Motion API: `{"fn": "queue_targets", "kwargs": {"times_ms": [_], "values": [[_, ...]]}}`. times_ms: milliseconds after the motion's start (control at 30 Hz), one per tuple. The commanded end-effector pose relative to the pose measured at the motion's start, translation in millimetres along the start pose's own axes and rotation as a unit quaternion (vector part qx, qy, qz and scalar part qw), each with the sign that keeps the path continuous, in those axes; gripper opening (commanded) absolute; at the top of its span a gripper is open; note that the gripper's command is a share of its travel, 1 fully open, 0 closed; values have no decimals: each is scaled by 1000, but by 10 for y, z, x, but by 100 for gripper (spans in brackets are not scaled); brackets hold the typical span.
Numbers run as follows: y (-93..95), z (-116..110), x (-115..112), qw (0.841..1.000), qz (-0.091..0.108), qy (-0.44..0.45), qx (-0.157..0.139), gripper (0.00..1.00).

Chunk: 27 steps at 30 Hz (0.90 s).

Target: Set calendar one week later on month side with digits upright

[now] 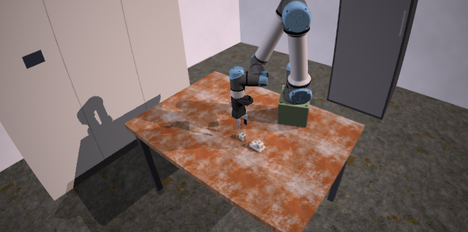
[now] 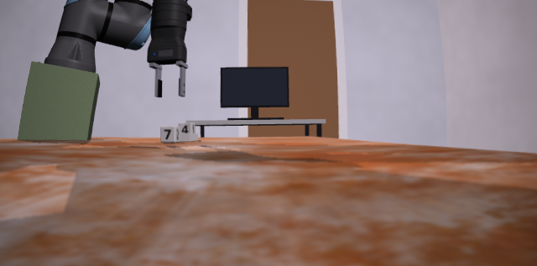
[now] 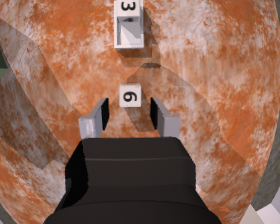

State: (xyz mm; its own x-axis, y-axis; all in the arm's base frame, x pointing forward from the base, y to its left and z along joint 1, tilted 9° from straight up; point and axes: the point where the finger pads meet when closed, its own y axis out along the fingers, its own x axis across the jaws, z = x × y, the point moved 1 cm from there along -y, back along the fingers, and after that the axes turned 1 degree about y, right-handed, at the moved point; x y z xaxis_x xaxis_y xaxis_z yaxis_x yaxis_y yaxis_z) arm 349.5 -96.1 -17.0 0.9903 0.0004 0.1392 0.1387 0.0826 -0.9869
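Note:
A small white tray (image 3: 128,26) lies flat on the table. One white cube (image 3: 127,6) stands in its far half with a 3 on top; the near half is empty. In the exterior view this cube (image 2: 185,128) shows a 4 on its side. The second cube (image 3: 130,95) (image 2: 168,134) stands on the table beside the tray, outside it, with a 6 or 9 on top and a 7 on its side. My gripper (image 3: 129,107) is open and empty, pointing down, well above the loose cube (image 1: 242,137). It also shows in the exterior view (image 2: 169,94) and the top view (image 1: 241,124).
The arm's green base block (image 1: 293,109) stands at the table's back edge behind the tray (image 1: 254,144). Off the table are a cabinet (image 1: 369,38), a desk with a monitor (image 2: 254,87), and a door.

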Motion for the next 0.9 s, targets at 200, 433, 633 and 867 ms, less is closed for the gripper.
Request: {"fn": "queue_targets", "kwargs": {"times_ms": [200,433,633,867], "values": [[-2,-3,3,1000,0,0,0,90],[-2,-3,3,1000,0,0,0,90],[12,-3,3,1000,0,0,0,90],[45,-3,3,1000,0,0,0,90]]}}
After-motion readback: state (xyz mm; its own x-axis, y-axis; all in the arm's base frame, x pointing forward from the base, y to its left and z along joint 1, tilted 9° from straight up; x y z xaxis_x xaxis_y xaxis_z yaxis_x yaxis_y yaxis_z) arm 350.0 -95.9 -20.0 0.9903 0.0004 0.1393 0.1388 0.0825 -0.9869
